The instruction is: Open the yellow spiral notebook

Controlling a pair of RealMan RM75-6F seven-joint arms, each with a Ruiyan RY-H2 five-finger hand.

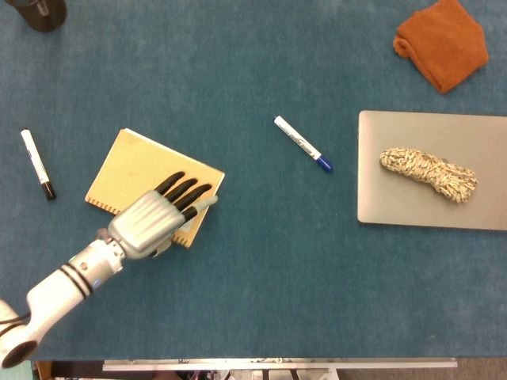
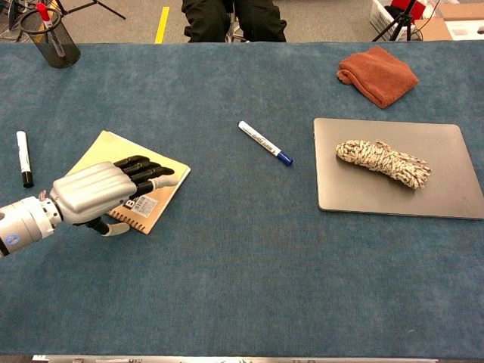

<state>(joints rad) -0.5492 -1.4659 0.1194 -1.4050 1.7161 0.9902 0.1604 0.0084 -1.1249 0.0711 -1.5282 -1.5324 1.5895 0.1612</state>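
1. The left hand (image 1: 158, 220) lay palm-down on the yellow spiral notebook (image 1: 142, 170), its dark fingers (image 1: 184, 191) stretched flat and close together across the right part of the cover; it pressed on the notebook without clasping anything.
2. The notebook lay closed on the blue table (image 1: 253, 301), left of centre, turned at an angle, with its spiral edge along the near side.
3. In the chest view the thumb (image 2: 113, 230) sat below the spiral edge; whether it touched the notebook could not be told.
4. A black-capped marker (image 1: 37, 164) lay to the left of the notebook, apart from it.
5. A blue-capped marker (image 1: 303, 144) lay near the middle of the table.
6. A coil of rope (image 1: 428, 173) rested on a grey laptop (image 1: 372, 198) at the right.
7. The right hand appeared in neither view.
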